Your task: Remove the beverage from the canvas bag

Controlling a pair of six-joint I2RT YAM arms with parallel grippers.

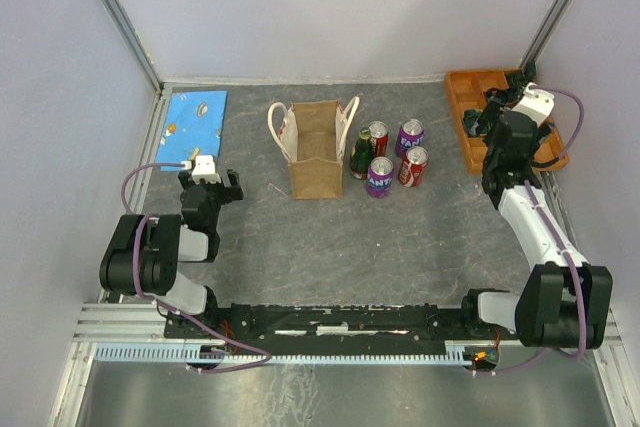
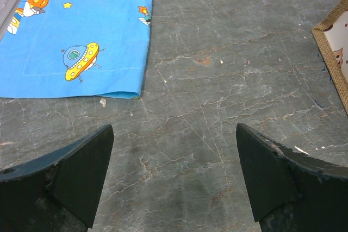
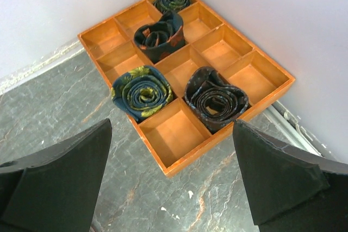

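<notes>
The canvas bag (image 1: 318, 155) stands upright at the middle back of the table, tan with white loop handles. Only its edge (image 2: 333, 42) shows at the right of the left wrist view. What is inside the bag is hidden. Just right of it stand several beverages: a green bottle (image 1: 361, 155), purple cans (image 1: 379, 177) (image 1: 410, 135) and red cans (image 1: 378, 135) (image 1: 413, 167). My left gripper (image 1: 210, 180) (image 2: 174, 134) is open over bare table, well left of the bag. My right gripper (image 1: 497, 109) (image 3: 171, 129) is open at the far right, away from the bag.
A blue space-print cloth (image 1: 195, 125) (image 2: 81, 31) lies flat at the back left. An orange compartment tray (image 1: 462, 97) (image 3: 228, 131) with rolled ties (image 3: 142, 92) sits in the back right corner, under my right gripper. White walls close the back and sides.
</notes>
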